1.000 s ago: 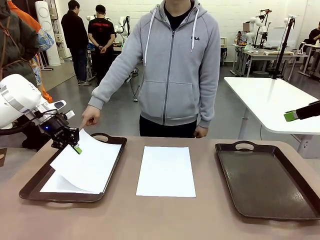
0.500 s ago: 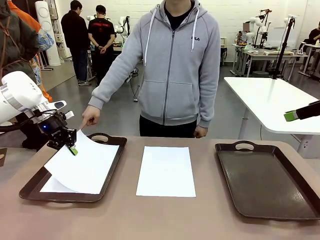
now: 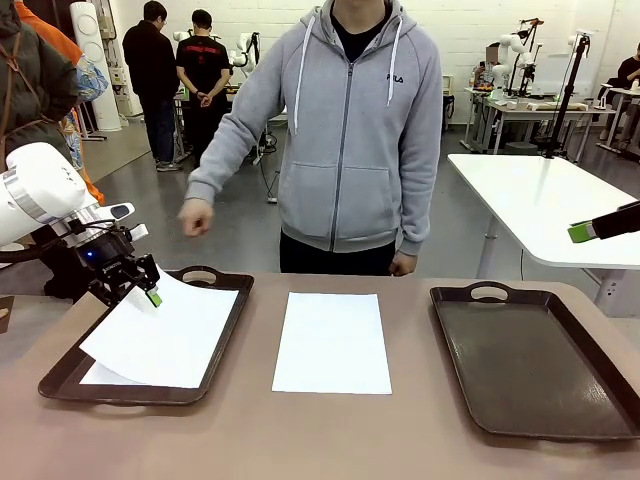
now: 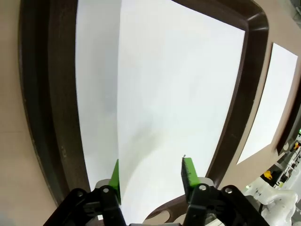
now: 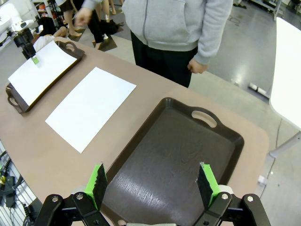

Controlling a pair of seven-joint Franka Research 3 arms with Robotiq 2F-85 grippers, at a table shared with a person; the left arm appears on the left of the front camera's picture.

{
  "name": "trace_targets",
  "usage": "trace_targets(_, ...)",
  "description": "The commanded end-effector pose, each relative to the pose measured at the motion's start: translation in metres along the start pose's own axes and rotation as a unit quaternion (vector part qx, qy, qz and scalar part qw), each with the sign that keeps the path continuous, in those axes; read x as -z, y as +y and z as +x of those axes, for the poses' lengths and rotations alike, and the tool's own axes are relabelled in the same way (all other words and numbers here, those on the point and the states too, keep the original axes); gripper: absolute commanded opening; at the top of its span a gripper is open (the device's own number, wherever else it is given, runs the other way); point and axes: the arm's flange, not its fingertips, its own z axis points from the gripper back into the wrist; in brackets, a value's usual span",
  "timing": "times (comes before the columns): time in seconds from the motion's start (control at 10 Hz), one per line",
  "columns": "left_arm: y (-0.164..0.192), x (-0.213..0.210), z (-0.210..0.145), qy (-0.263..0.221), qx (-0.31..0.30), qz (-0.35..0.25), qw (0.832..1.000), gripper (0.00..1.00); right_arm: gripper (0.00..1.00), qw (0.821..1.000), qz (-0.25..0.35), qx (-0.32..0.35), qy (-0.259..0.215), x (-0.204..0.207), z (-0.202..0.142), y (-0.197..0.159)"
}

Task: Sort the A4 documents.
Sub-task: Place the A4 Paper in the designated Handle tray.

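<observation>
Top sheet (image 3: 160, 335): far-left corner sits at the left claw (image 3: 150, 292), jaws spread either side of the edge, not pinching, so released. That corner rides a bit high, likely the paper bowing. The rest lies in the left tray (image 3: 232, 318), over a lower sheet (image 3: 100, 376). Long axis runs near-to-far, twisted slightly off the tray's, far end toward the person (image 3: 350, 150). Middle sheet (image 3: 332, 342) lies on the table (image 3: 300, 430), long axis square toward the person, probably waiting to be sorted. Hand (image 3: 196, 216) hangs above the tray's far end, touching nothing. Right claw (image 5: 151, 165) hovers wide open over the bare right tray (image 5: 178, 141), likely parked.
</observation>
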Motion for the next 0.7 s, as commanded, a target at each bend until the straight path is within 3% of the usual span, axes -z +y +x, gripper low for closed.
trace_targets(0.0, -0.002, -0.007, 0.000, -0.005, -0.024, 0.038, 0.999, 0.81, 1.00, 1.000, 0.004, 0.001, 0.000, 0.002, 0.000, 0.000)
trace_targets(0.1, 0.002, -0.012, -0.003, -0.018, -0.033, 0.036, 0.999, 0.98, 1.00, 1.000, 0.004, 0.001, 0.000, 0.002, 0.000, 0.000)
trace_targets(0.6, 0.001, -0.019, -0.013, -0.035, -0.034, 0.024, 0.999, 1.00, 1.00, 1.000, 0.004, 0.001, 0.000, 0.002, 0.000, 0.000)
